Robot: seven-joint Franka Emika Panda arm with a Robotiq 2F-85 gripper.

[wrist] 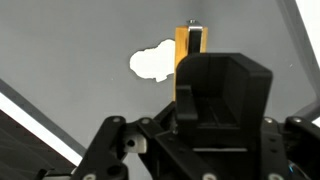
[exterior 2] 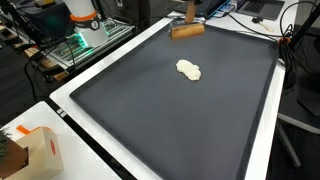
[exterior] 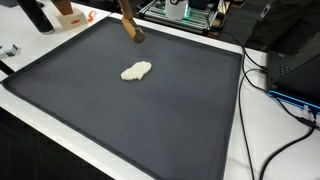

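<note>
wooden tool (wrist: 190,45) is being pinched by its handle in the gripper (wrist: 196,84), fingers clamping tight on it, not spread. The grip is only showing in the wrist view; in both exterior views the gripper is sitting above the frame

tool is hanging head-down at the far edge of the dark tray (exterior: 80,110), just inside the rim and nearer one far corner than the other. In an exterior view the tool head (exterior 2: 187,30) is reading as a short crosswise block under an upright handle. Can't tell whether the head is touching the tray or riding just off it

my read: gripping high on the handle is keeping the fingers clear of the surface and leaving the head free below. It's also letting the wrist camera look past the tool

white lump (exterior: 136,71) is lying flat near the middle of the tray, well apart from the tool and from every edge. In the wrist view the lump (wrist: 153,63) is showing just beside the tool tip, but that's line of sight, not contact. Sitting mid-tray is probably keeping it reachable from any side

raised rim is running round the whole tray, likely containing whatever is lying on it

tray is covering most of the white table (exterior: 240,140). Cables (exterior: 275,95) are trailing off past one side edge, and a cardboard box (exterior 2: 35,150) is standing beyond the near corner, both off the tray
</note>
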